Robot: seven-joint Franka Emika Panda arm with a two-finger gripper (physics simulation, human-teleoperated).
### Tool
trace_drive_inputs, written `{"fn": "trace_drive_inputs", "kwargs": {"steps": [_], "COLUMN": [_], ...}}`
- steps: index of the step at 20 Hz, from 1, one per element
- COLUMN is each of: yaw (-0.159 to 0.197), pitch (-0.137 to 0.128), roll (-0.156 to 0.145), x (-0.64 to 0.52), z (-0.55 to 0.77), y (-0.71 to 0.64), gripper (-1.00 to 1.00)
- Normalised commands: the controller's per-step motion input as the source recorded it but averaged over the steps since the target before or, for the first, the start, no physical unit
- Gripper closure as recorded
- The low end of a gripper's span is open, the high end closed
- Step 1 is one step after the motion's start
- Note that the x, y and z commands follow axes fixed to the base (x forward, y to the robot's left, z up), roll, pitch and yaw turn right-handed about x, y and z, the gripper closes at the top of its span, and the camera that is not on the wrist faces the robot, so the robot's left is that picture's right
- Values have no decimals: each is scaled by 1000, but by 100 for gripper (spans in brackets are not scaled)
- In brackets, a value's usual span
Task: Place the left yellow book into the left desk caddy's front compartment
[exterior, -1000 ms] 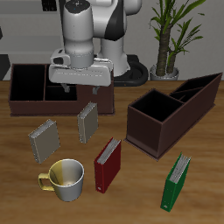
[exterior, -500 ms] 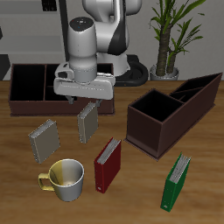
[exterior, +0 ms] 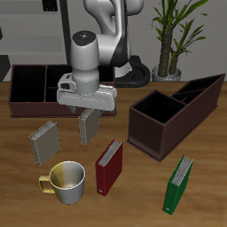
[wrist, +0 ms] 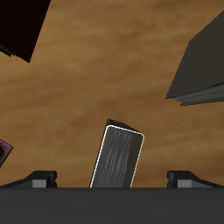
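Exterior view
Gripper: I had the gripper (exterior: 86, 111) hanging straight over the left yellow book (exterior: 89, 127), its fingers pointing down at the book's top edge.
Jaws: they looked spread apart with nothing gripped between them, though from this angle I could not be sure how close the tips were to the cover.
Left book: it stood upright on the table (exterior: 142, 191), about midway between the two caddies.
Other yellow book: the look-alike (exterior: 43, 142) stood nearby, a little nearer the front edge, apart from the first.
Left caddy: the long narrow box (exterior: 173, 113) sat well apart from the book, running at an angle toward the back; its front compartment (exterior: 202, 91) with the sloping walls lay at the far end, near the plant (exterior: 175, 35).
Wide caddy: the three-section box (exterior: 49, 87) sat at the back, behind the gripper.
Others: a red book (exterior: 108, 166), a green book (exterior: 180, 183) and a yellow mug (exterior: 65, 181) stood nearer the front edge.

Wrist view
Book: I saw the left yellow book (wrist: 117, 157) from above, tilted slightly, lying between the two fingertips (wrist: 42, 178), neither one touching it.
Caddies: only a corner of the left caddy (wrist: 203, 57) showed at the left edge.
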Motion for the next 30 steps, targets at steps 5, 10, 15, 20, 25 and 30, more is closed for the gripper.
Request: {"fn": "trace_drive_inputs", "kwargs": {"steps": [5, 10, 15, 20, 25, 30], "yaw": [-36, -15, -4, -11, 27, 7], "pitch": [16, 14, 2, -4, -37, -51], "roll": [-5, 13, 12, 12, -7, 4], "x": [13, 73, 70, 83, 23, -54], "z": [-212, -161, -33, 141, 381, 461], "y": [-41, 56, 60, 180, 220, 246], "gripper": [-100, 100, 100, 100, 100, 100]}}
